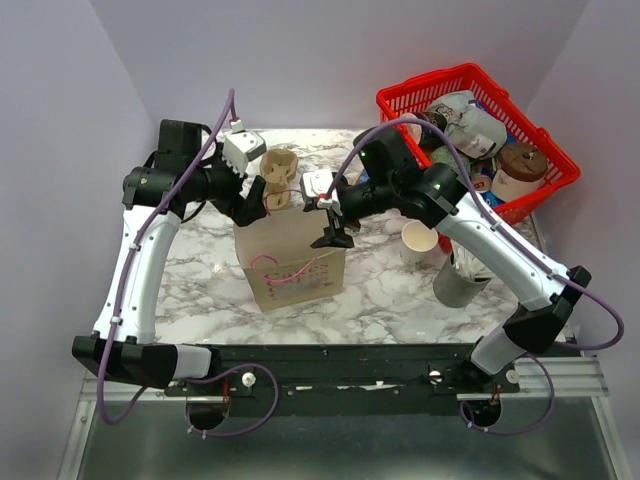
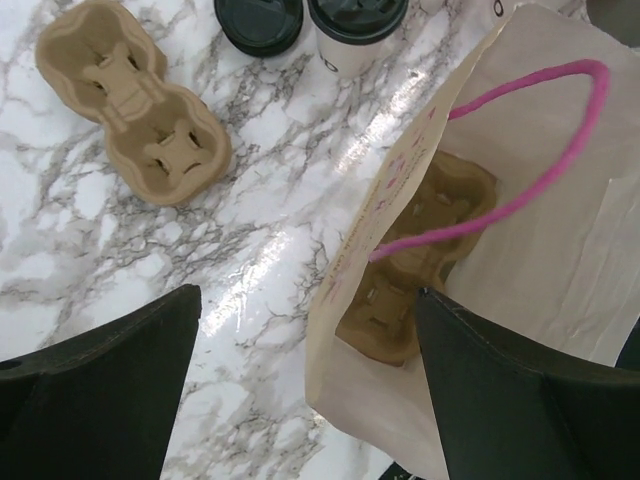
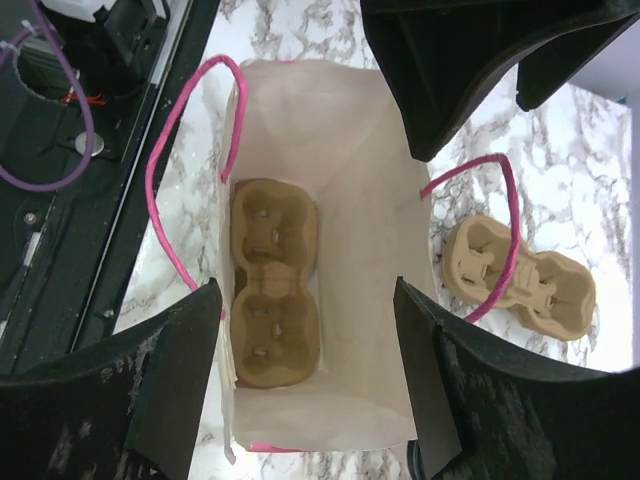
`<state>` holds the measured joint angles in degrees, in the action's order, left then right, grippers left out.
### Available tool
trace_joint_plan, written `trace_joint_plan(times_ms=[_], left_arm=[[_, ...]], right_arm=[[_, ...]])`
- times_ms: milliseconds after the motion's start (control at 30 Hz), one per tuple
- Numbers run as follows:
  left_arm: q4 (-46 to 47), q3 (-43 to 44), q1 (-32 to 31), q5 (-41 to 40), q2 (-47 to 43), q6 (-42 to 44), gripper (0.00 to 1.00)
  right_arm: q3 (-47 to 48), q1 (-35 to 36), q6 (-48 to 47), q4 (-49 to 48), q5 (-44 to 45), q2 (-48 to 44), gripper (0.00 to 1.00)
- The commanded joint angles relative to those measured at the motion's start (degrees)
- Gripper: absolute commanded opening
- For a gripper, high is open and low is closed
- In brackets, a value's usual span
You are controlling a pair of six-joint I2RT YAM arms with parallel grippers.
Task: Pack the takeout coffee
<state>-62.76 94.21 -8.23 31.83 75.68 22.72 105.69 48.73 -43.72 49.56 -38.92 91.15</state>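
The left end effector [image 2: 310, 400] is spread wide and empty, astride the rim of the open cream paper bag with pink cord handles [image 2: 560, 260]. The right end effector [image 3: 310, 390], likewise spread and empty, hangs above that bag's mouth. Below them, a brown pulp two-cup carrier [image 3: 273, 300] lies flat inside. Ahead of the left end effector, the small white paper cup with a black lid [image 2: 355, 40] stands upright on the marble bench [image 2: 270, 200], long axis vertical, lid uppermost.

Tan bag [image 1: 295, 262], pink handles [image 3: 150, 190], red basket [image 1: 425, 82], grey-veined white marble table [image 1: 390, 292].
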Motion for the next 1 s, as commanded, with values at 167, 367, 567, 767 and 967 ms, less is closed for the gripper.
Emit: trace_joint_plan(times_ms=[167,367,567,767,967], left_arm=[[-0.61,-6.85,0.32,6.84,0.52,4.27,0.76],[0.19,-6.15,0.32,8.77,2.80,3.65,0.56],[0.10,-7.03,0.32,9.47,2.98,3.65,0.44],[0.01,-7.73,0.32,10.00,2.54,3.39,0.31],[0.10,-8.26,0.32,10.62,2.37,2.94,0.17]], right_arm=[[-3.64,0.49,-5.23,3.78,-0.64,1.13,0.77],[-3.74,0.49,-7.07,5.98,-0.90,2.18,0.72],[-3.91,0.40,-7.95,7.22,-1.07,2.54,0.69],[-5.23,0.58,-7.87,7.92,-1.07,0.96,0.67],[-6.02,0.75,-6.99,8.18,-2.04,1.04,0.66]])
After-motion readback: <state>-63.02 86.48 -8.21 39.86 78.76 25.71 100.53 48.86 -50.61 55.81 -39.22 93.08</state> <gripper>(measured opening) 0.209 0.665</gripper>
